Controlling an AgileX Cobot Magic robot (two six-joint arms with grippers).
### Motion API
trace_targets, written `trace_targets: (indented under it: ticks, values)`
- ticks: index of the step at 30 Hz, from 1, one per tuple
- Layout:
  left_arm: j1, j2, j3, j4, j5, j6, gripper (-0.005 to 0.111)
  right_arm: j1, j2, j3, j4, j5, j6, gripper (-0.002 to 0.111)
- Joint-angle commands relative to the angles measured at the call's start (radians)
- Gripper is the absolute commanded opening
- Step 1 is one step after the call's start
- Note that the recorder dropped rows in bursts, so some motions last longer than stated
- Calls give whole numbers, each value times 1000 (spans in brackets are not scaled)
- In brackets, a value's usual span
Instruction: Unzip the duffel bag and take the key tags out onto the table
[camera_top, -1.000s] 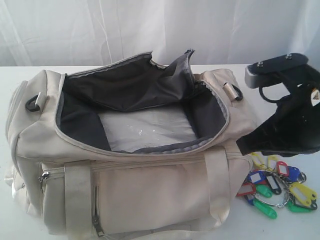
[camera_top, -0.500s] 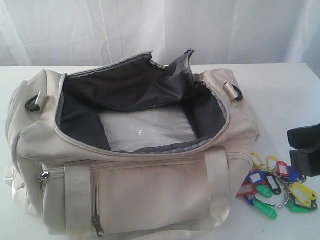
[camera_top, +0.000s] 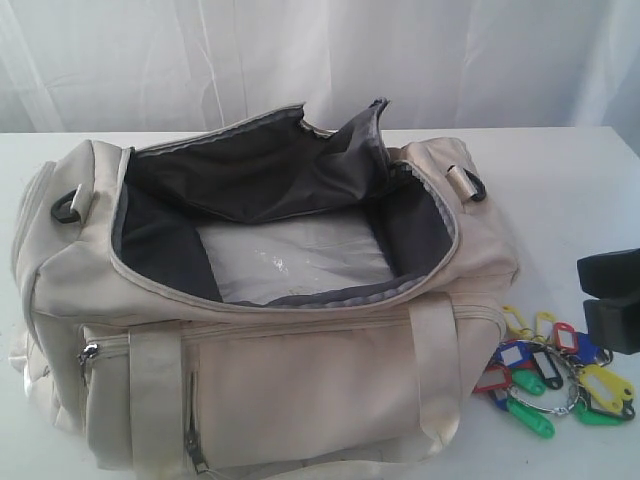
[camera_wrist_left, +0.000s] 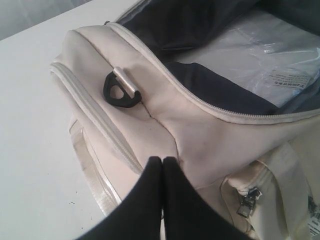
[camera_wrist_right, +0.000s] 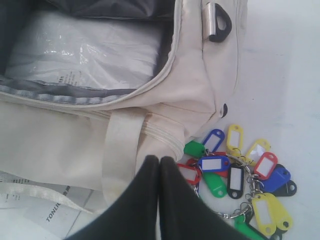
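Observation:
The cream duffel bag (camera_top: 300, 380) lies unzipped on the white table (camera_top: 560, 180), its dark lining showing. The key tags (camera_top: 550, 370), a bunch in yellow, green, blue, red and black on metal rings, lie on the table beside the bag's right end. My right gripper (camera_wrist_right: 159, 159) is shut and holds nothing; it hangs to the right of the bag's end (camera_wrist_right: 60, 135), by the key tags (camera_wrist_right: 240, 175). Only a black part of that arm (camera_top: 612, 300) shows at the exterior view's right edge. My left gripper (camera_wrist_left: 162, 159) is shut and empty over the bag's other end (camera_wrist_left: 200, 130).
A clear plastic packet (camera_top: 300, 260) lies flat on the bag's floor. Black clips (camera_top: 66, 206) sit at both ends of the bag. A webbing strap (camera_top: 155, 400) crosses the front pocket. White curtain hangs behind the table.
My right arm has drawn back from above the key tags to the right edge of the exterior view. The bag and the key tags have not moved.

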Motion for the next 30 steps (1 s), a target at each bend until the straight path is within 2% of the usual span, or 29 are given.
trace_targets:
  ticks: [1,12,15,19,22,26,30]
  values:
    - [-3,-10,4,-2,8,2,1,-1,-7,2,-3,-2,-7,0]
    - [10,-29,4,-3,8,2,1,-1,-7,2,-3,-2,-7,0]
    - [76,-78,4,-12,8,2,1,-1,-7,2,-3,-2,-7,0]
    - [212,-193,4,-12,8,2,1,-1,-7,2,-3,-2,-7,0]
    - [290,-281,4,-10,8,2,1,-1,-7,2,-3,-2,-7,0]
    - [339,-372,4,-10,8,2,1,-1,-7,2,-3,-2,-7,0]
    - [345,-453,4,-10,8,2,1,-1,-7,2,-3,-2,-7,0]
